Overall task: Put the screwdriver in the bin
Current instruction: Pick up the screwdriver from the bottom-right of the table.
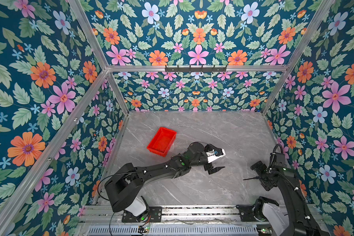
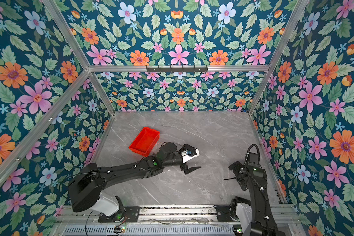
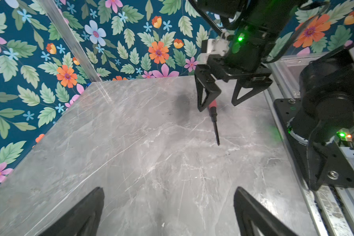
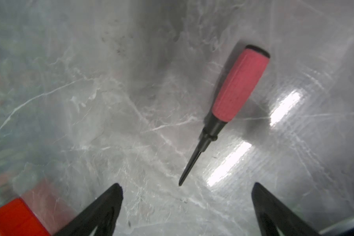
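Right gripper (image 3: 217, 107) sits low over the screwdriver (image 3: 214, 114), jaws wide apart and closed on nothing. Seen from the left wrist, the pink-red handle lies between the two black triangular fingers. One finger (image 3: 204, 96) overlaps the handle's end, but I cannot tell whether it touches. The other finger stands clear of it.

Screwdriver (image 4: 236, 87): lies flat on the tabletop (image 4: 102, 106), well apart from the bin (image 1: 161, 141), on the right arm's side of it. The handle is cylindrical with a matte, slightly grainy surface and a black cap at its butt. A black collar narrows into a thin black shaft. The tip points roughly toward the bin, whose corner (image 4: 12, 218) shows in the right wrist view. In both top views only the shaft (image 1: 250, 179) shows, poking out from under the gripper (image 1: 261, 176).

Left gripper (image 1: 224, 159): hovers between the bin and the screwdriver and nearer the screwdriver, its jaws spread and empty over bare tabletop.

Bin: red glossy plastic, rectangular with low walls and a rimmed edge. It sits skewed, with nothing in it.

Tabletop: grey, marble-patterned with white veins, and polished enough to show glare.
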